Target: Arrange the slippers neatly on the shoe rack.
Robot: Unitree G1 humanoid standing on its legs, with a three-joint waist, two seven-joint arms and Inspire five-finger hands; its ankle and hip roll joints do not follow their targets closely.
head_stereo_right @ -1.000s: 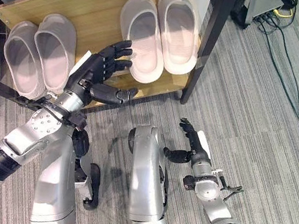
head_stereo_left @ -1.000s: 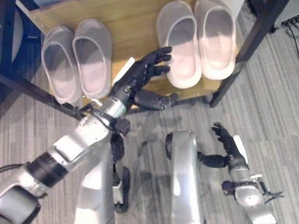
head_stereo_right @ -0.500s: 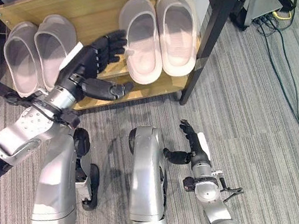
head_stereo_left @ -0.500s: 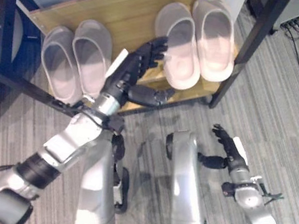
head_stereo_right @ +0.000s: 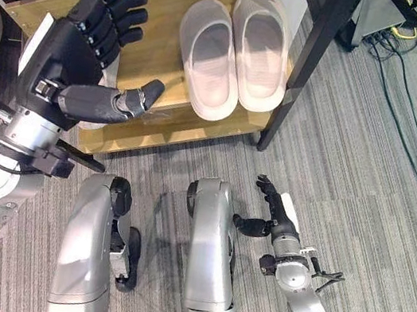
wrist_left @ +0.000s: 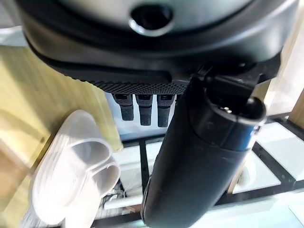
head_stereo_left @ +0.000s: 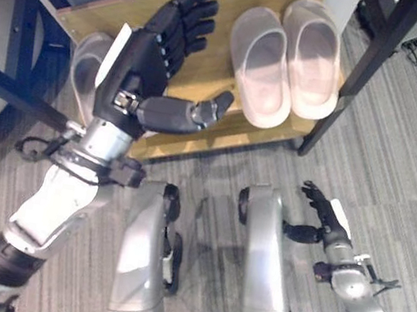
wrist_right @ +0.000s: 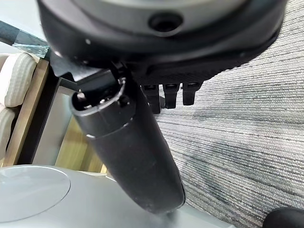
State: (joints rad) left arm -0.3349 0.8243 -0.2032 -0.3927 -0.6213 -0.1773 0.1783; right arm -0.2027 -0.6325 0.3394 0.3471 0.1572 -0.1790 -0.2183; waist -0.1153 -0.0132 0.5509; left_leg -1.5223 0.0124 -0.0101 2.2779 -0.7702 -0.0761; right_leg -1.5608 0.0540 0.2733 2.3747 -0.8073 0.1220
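Note:
Two pairs of pale pink-white slippers lie on the wooden shelf (head_stereo_left: 218,12) of the shoe rack. The right pair (head_stereo_left: 286,57) lies side by side, toes pointing away from me. The left pair (head_stereo_left: 84,61) is mostly hidden behind my left hand (head_stereo_left: 149,57). That hand is raised high above the shelf, open, with fingers straight, thumb spread and nothing in it. The left wrist view shows a slipper pair (wrist_left: 71,166) past its fingers (wrist_left: 145,107). My right hand (head_stereo_left: 323,217) hangs low over the carpet, open and holding nothing, to the right of the rack.
A black rack post (head_stereo_left: 370,63) stands at the shelf's right corner and a black bar (head_stereo_left: 10,89) crosses at the left. Cables (head_stereo_right: 409,119) trail over the grey striped carpet at the right.
My left hand has lifted from beside the right slipper pair up toward the camera and leftward, and now covers the left pair. The right hand has barely moved.

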